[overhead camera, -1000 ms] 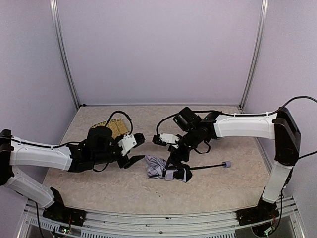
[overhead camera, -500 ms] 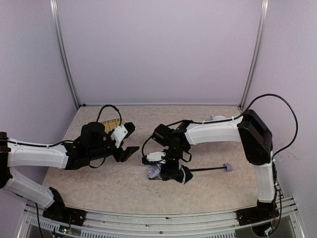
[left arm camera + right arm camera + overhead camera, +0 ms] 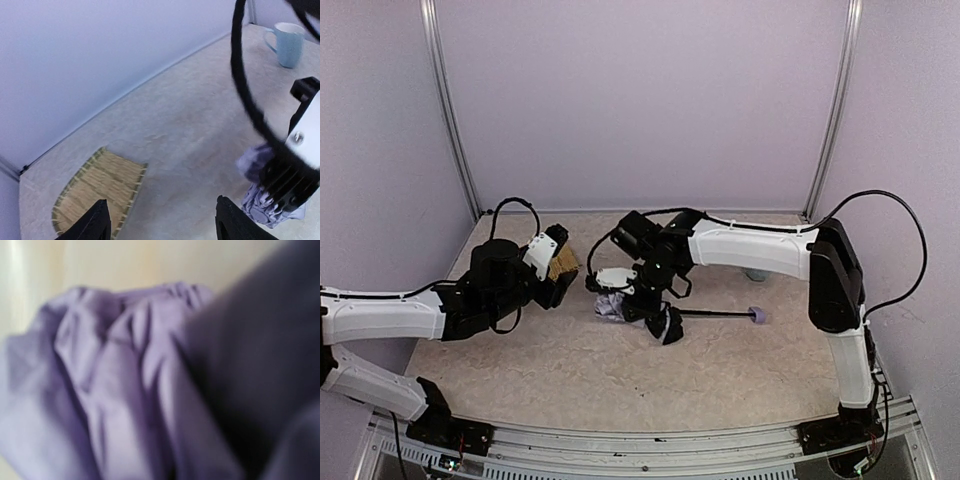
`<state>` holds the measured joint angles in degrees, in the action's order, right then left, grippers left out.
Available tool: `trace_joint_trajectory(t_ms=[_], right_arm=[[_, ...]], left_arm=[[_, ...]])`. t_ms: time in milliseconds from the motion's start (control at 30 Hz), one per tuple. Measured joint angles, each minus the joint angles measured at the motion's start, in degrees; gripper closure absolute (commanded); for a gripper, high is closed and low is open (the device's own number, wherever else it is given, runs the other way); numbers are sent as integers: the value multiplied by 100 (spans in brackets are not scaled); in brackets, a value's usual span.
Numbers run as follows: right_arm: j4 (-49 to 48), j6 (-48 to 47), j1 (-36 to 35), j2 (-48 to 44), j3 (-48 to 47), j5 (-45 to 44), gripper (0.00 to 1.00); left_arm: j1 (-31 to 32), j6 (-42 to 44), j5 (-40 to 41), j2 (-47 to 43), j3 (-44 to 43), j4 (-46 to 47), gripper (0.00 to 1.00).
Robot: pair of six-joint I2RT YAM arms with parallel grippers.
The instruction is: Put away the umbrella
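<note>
The umbrella lies folded on the table, its pale lavender fabric (image 3: pixel 610 305) bunched at the left. Its thin black shaft runs right to the small lavender handle (image 3: pixel 756 315). My right gripper (image 3: pixel 636 304) reaches across from the right and is shut on the bunched fabric. In the right wrist view the blurred lavender fabric (image 3: pixel 115 390) fills the frame, right up against the camera. My left gripper (image 3: pixel 558 272) hovers open and holds nothing, left of the umbrella and over the edge of the straw tray. The left wrist view shows the umbrella fabric (image 3: pixel 262 207) at the lower right.
A woven straw tray (image 3: pixel 95 192) lies at the back left, mostly hidden under my left gripper in the top view (image 3: pixel 566 262). A light blue mug (image 3: pixel 289 44) stands at the back right. Walls close off the back and sides.
My right gripper came down on the umbrella fabric, closed, and dragged the umbrella left and toward the back. My left arm drew back toward the tray.
</note>
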<state>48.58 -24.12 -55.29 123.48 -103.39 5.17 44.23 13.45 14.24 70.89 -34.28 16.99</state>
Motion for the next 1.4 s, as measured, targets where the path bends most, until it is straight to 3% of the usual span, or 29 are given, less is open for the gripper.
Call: trace_joint_trajectory(t_ms=[100, 200, 367, 567, 667, 833, 900, 1000, 1067, 1400], right_arm=[[-243, 92, 111, 138, -1530, 52, 100], [-1239, 302, 304, 83, -2809, 162, 100], [-4404, 944, 632, -964, -2590, 612, 100], [-7302, 1812, 374, -1523, -2702, 1335, 100], [-8301, 2127, 195, -1801, -2162, 1585, 100], [-10159, 2267, 225, -2212, 1233, 1482, 100], [-10397, 2402, 280, -1598, 2192, 1340, 100], [-10212, 2835, 365, 227, 3289, 1154, 100], [-10896, 2872, 409, 1010, 3770, 1082, 100], [-8972, 3108, 409, -157, 4030, 662, 100]], left_arm=[[-105, -208, 1014, -476, -105, -157, 28], [-186, -341, 1757, -1172, -142, -157, 24], [-260, -450, 2164, -2057, -55, 15, 24], [-269, -680, 2247, -2124, -24, -289, 25], [-269, -798, 2214, -2111, -24, -420, 25], [-269, -964, 2175, -2111, -24, -581, 25], [-271, -986, 2131, -2107, -22, -616, 26], [-278, -1008, 2065, -2061, -22, -625, 26], [-280, -1027, 2050, -1982, -24, -656, 26], [-280, -1032, 1797, -1705, -24, -750, 26]])
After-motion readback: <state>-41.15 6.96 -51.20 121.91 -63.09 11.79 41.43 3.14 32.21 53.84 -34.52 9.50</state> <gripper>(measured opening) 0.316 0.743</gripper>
